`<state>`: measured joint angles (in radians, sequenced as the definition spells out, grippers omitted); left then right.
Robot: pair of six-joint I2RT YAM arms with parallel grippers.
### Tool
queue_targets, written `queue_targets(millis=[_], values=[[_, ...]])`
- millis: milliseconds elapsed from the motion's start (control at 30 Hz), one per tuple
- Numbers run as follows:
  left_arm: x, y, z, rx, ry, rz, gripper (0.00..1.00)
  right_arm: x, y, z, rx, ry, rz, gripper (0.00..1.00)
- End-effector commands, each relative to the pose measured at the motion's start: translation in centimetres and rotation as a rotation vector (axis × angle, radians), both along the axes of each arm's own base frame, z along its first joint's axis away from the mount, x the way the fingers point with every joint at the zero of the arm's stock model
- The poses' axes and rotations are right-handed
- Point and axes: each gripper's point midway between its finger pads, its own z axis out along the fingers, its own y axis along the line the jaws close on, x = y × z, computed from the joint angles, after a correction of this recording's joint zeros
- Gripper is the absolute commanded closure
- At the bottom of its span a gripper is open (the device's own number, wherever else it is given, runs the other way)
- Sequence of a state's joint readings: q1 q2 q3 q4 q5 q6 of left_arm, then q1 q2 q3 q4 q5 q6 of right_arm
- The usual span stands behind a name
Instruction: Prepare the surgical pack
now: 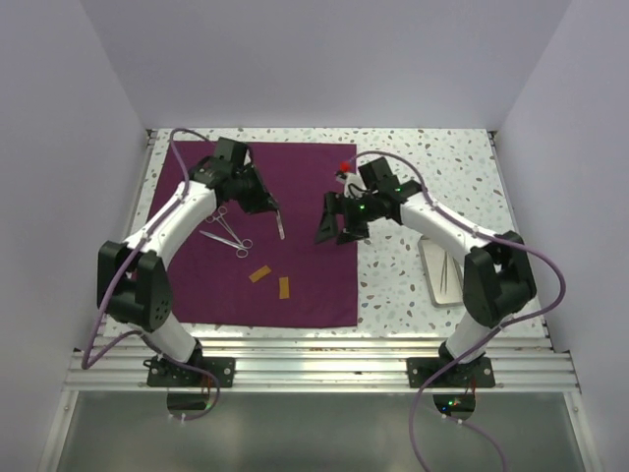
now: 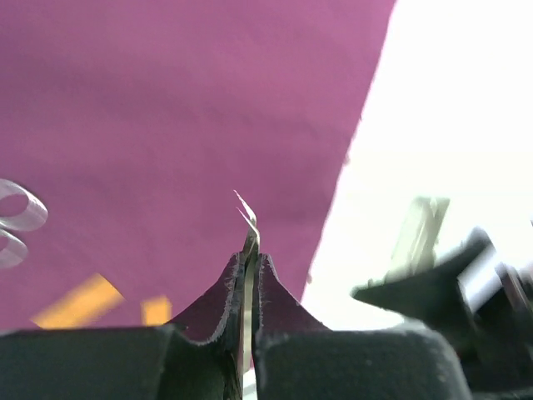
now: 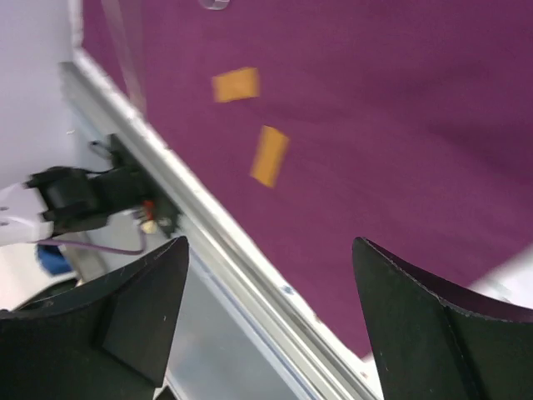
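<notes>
The purple cloth (image 1: 295, 187) lies spread flat as a large square, under both grippers. The left gripper (image 2: 247, 271) is pressed together, pinching thin metal tweezers (image 2: 248, 237) whose tips stick out past its fingers, above the cloth. The right gripper (image 3: 266, 250) stands spread wide and holds nothing, hanging over the cloth's edge. Beyond its fingers lie two orange strips (image 3: 268, 155).

Purple cloth (image 1: 295, 285): 1. Orange strips (image 1: 260, 273): 2, nr cloth's front edge. Ring-handled instr (image 1: 226, 228): 2 by the look, crossed. Thin pointed tool (image 1: 280, 224): 1. Metal tray (image 1: 432, 290): 1, table's R edge, w/ 1 slim tool (image 1: 447, 267) in it.
</notes>
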<state>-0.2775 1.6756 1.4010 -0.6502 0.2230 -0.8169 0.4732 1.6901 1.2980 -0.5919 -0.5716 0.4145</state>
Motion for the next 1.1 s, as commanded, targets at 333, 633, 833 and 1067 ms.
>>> queue_targets(millis=[333, 633, 833, 1067], values=[[-6.8, -5.5, 2.3, -0.195, 0.012, -0.082, 1.0, -0.7, 8.8, 3.3, 0.329, 0.0, 0.078, 0.36], [-7.4, -6.7, 3.4, -0.237, 0.0, -0.092, 1.0, -1.2, 10.2, 2.7, 0.339, 0.025, 0.081, 0.55], [-7.2, -5.4, 3.4, -0.189, -0.02, -0.062, 0.43, -1.4, 6.9, -0.3, 0.106, 0.034, 0.046, 1.0], [-6.0, 2.1, 0.9, -0.043, -0.013, 0.048, 0.26, -0.3, -8.4, -4.2, -0.492, -0.03, -0.112, 1.0]])
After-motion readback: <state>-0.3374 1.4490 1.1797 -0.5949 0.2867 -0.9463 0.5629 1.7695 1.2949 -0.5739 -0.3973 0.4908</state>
